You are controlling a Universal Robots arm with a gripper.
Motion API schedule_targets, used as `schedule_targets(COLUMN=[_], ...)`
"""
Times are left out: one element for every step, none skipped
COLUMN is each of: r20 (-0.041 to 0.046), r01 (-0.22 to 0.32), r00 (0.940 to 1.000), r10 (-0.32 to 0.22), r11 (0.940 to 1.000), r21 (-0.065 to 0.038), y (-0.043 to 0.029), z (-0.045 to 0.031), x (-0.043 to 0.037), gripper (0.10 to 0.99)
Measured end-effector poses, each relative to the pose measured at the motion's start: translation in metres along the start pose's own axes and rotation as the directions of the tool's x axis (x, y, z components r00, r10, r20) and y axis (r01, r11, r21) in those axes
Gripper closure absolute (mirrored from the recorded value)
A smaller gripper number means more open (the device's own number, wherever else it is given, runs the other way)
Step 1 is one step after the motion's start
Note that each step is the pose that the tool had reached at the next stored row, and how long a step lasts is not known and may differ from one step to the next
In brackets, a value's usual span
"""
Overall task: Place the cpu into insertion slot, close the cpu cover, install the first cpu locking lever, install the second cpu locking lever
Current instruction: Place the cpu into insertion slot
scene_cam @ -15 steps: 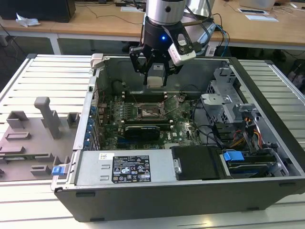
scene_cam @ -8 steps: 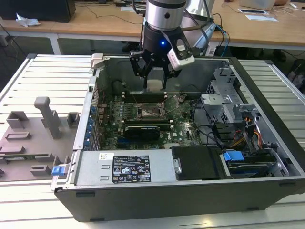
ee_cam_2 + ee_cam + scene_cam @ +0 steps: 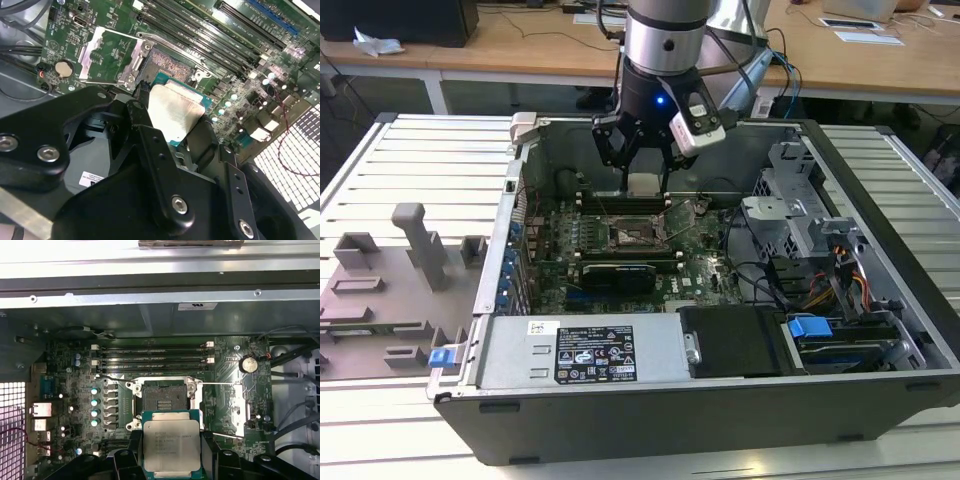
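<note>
My gripper (image 3: 645,178) is shut on the cpu (image 3: 645,186), a flat square chip with a pale metal top, and holds it by two opposite edges inside an open computer case. In both wrist views the cpu (image 3: 171,444) (image 3: 175,112) hangs above the board, just short of the insertion slot (image 3: 163,399) (image 3: 169,65), whose dark square centre is bare. The black fingers (image 3: 131,452) press on both sides of the chip. The cpu cover (image 3: 226,410) (image 3: 107,54), a silvery frame with a large window, is swung open and lies beside the slot. The slot (image 3: 633,238) is below the gripper.
Long black memory slots (image 3: 155,356) run beside the socket toward the case's back wall. A drive cage (image 3: 800,215) with cables stands at the exterior view's right, and a power supply (image 3: 585,352) lies at the near edge. Grey fixtures (image 3: 415,250) stand on the table outside the case.
</note>
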State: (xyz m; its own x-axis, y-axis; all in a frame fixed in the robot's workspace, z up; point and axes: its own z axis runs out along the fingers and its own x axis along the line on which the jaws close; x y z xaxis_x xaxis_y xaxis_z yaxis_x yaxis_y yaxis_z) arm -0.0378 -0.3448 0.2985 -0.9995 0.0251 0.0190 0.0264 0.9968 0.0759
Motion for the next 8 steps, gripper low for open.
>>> schedule_targets(r20=[0.0001,0.0001,0.0000,0.0001,0.0000,0.0000,0.0000,0.0000], r01=[0.000,0.000,0.000,0.000,0.000,0.000,0.000,0.000], r00=[1.0000,1.0000,1.0000,1.0000,1.0000,1.0000,1.0000,1.0000], r10=[0.000,0.000,0.000,0.000,0.000,0.000,0.000,0.000], r11=[1.0000,1.0000,1.0000,1.0000,1.0000,1.0000,1.0000,1.0000], r21=[0.000,0.000,0.001,0.001,0.001,0.001,0.001,0.002], y=[0.0001,0.0002,0.0003,0.0004,0.0006,0.0007,0.0009,0.0011], z=[0.0013,0.0025,0.0035,0.0045,0.0063,0.0072,0.0082,0.0093], x=[0.0000,-0.0001,-0.0001,-0.0001,-0.0001,-0.0001,-0.0001,-0.0001], gripper=[0.541,0.541,0.541,0.541,0.541,0.541,0.541,0.541])
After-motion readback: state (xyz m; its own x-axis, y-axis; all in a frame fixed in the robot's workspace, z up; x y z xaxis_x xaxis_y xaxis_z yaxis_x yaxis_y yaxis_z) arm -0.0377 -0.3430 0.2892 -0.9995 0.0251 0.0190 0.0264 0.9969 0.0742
